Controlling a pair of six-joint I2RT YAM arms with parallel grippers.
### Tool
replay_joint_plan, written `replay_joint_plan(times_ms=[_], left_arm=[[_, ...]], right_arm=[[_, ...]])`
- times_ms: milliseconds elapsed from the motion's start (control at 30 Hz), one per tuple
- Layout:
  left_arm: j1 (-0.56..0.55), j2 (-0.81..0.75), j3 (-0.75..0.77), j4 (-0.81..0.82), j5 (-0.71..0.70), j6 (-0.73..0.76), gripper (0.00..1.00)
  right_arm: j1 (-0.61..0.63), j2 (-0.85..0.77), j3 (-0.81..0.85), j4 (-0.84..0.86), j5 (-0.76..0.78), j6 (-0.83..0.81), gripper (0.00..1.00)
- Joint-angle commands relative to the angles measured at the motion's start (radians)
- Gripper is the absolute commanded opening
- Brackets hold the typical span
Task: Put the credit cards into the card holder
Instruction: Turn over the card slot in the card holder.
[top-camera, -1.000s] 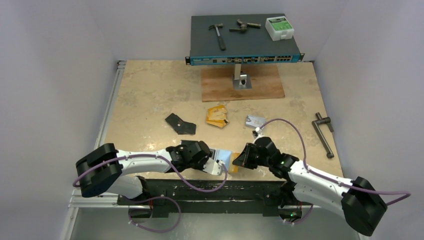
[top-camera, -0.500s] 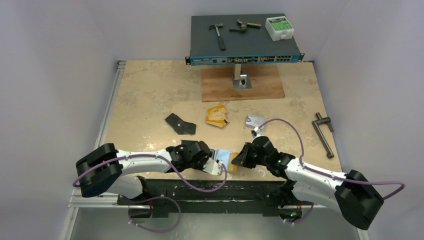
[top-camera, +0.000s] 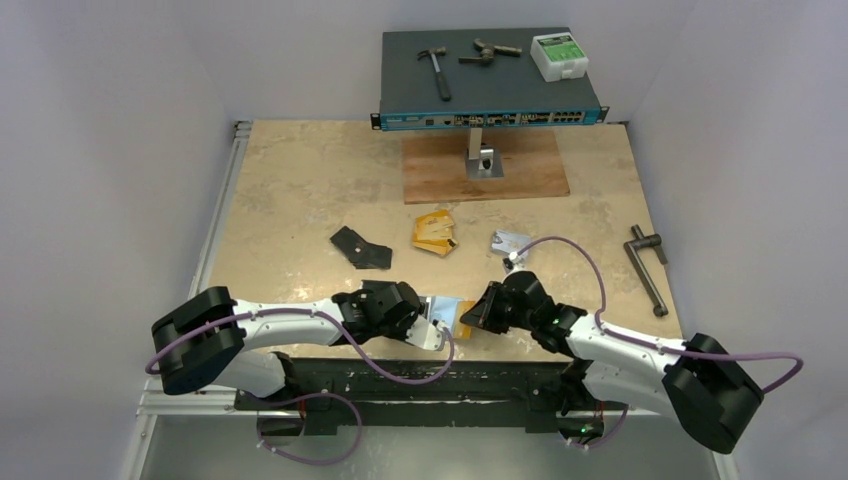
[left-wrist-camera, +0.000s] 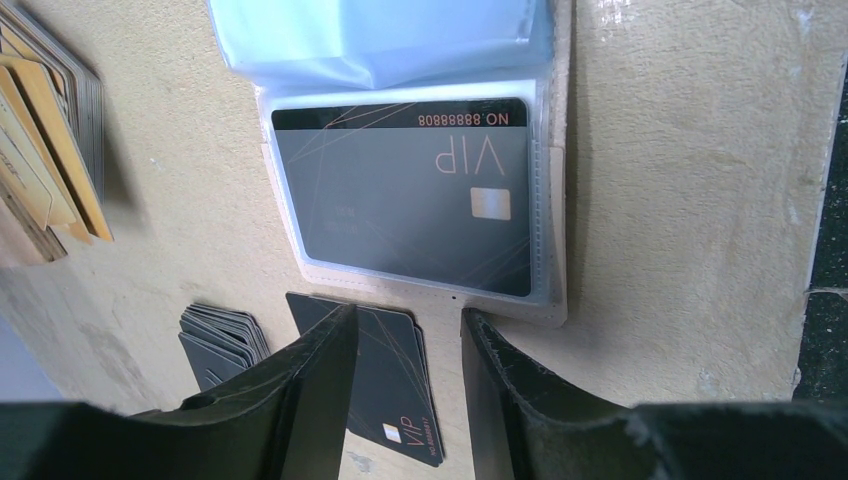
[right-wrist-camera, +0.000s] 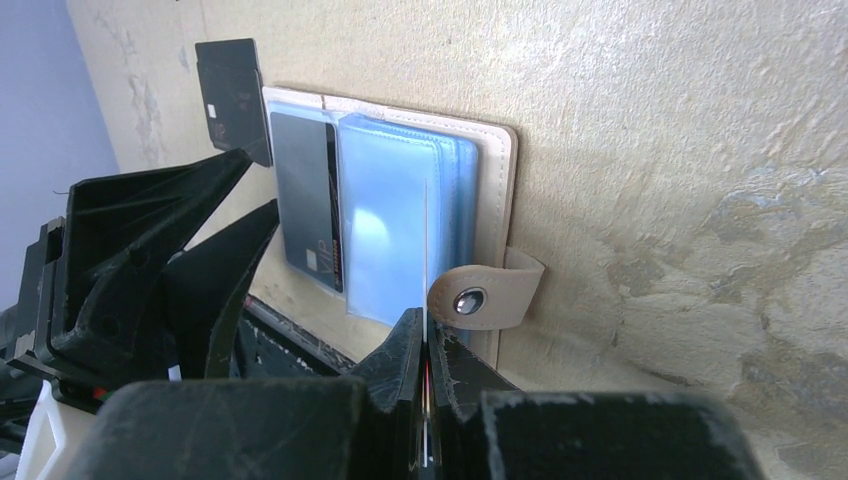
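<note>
Notably, since the earlier view the right arm (top-camera: 620, 345) has been moved only slightly, and the right gripper (top-camera: 472, 314) has been kept close to the pale beige leather-like bifold card holder (top-camera: 447, 307). The holder is laid open at the near edge of the table, between the two grippers. The right gripper's jaws are closed on a thin card (right-wrist-camera: 425, 250), seen edge-on and apparently orange, beside the holder's snap tab (right-wrist-camera: 485, 297). The left gripper (left-wrist-camera: 408, 318) is held partly apart with nothing between its fingers, just beside the holder. "VIP" and "NO. 88888808" can be read on a dark grey card (left-wrist-camera: 400, 215) lodged in a clear pocket. Several loose grey cards (left-wrist-camera: 385, 385) are scattered on the mottled beige tabletop (top-camera: 300, 190), which is enclosed by plain pale walls (top-camera: 120, 100).
</note>
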Motion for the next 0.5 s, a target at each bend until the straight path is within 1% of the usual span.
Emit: replay_joint_plan(times_ms=[0,133,267,467], left_arm=[[-0.006,-0.025,-0.001,0.001,0.006,-0.011,0.42],[-0.006,-0.027,0.000,-0.002,0.009,-0.012,0.41],[-0.006,-0.025,0.006,-0.004,0.009,-0.012,0.41],[-0.006,-0.021,0.010,-0.007,0.010,-0.012,0.41]], right_arm=[[-0.003,-0.014,-0.011,0.038,0.036,0.019,0.00],[-0.003,-0.047,-0.042,0.015,0.055,0.031,0.00],[-0.003,-0.068,-0.074,0.034,0.056,0.054,0.00],[-0.003,0.011,-0.051,0.100,0.023,0.026,0.00]])
